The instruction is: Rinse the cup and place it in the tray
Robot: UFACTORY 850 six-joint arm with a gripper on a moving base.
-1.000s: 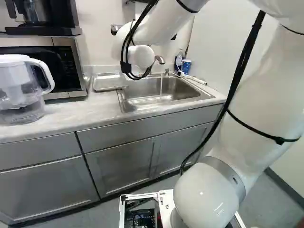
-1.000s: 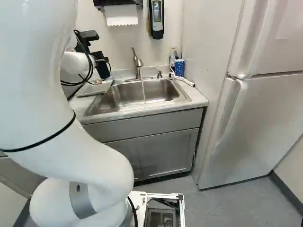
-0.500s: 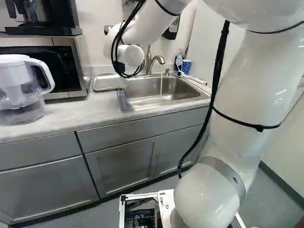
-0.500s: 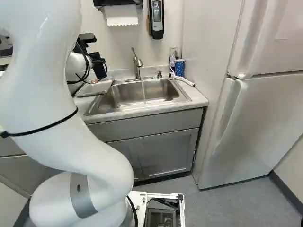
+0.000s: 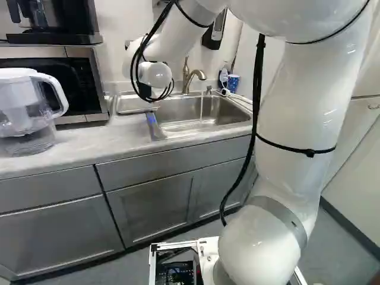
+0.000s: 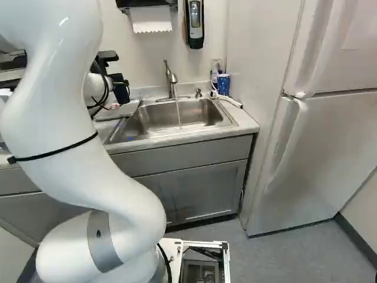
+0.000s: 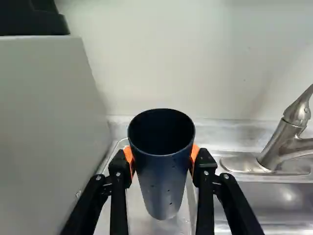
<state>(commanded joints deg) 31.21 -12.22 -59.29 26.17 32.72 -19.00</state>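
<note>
My two fingers [image 7: 195, 155] pinch the dark blue cup [image 7: 164, 178] from opposite sides, its open mouth up. It is beside the faucet [image 6: 171, 79], above the metal tray [image 5: 132, 104]. From the faucet, water runs into the steel sink [image 6: 156, 118]; past it stands a patterned tumbler [image 6: 223, 85].
</note>
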